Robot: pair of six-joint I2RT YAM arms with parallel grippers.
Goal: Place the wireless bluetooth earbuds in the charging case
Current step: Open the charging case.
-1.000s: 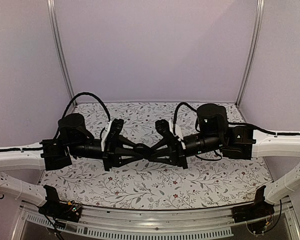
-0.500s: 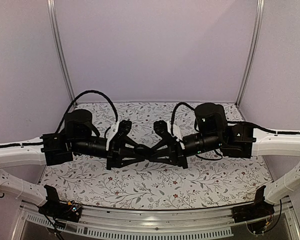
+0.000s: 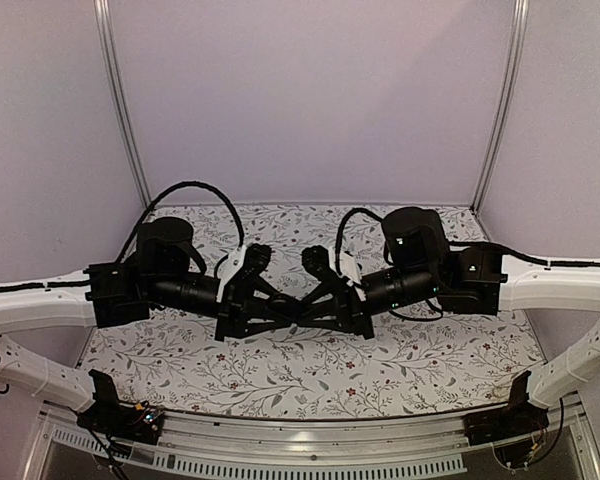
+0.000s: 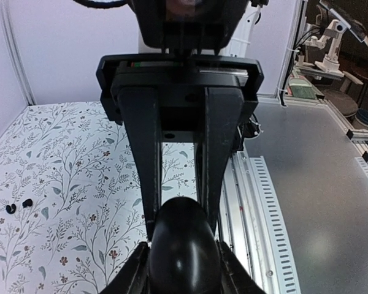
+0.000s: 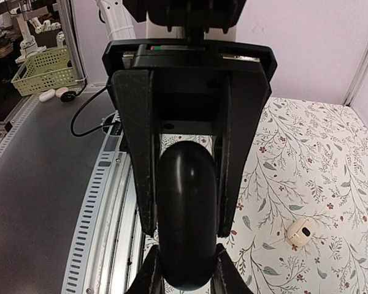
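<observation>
Black oval case (image 4: 184, 251) is pinched by the right gripper (image 4: 181, 214) above the tabletop (image 3: 280, 370); cannot tell if the left gripper (image 5: 187, 229) holds it.

Two black earbuds (image 4: 11, 208) (image 4: 27, 202); one black oval case (image 5: 187, 214); one small cream case (image 5: 302, 231); one flower-patterned table (image 4: 61, 153)

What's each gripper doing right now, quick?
Right gripper: closed on the black oval case.
Left gripper: straddles the same case; whether it grips cannot be told.
</observation>
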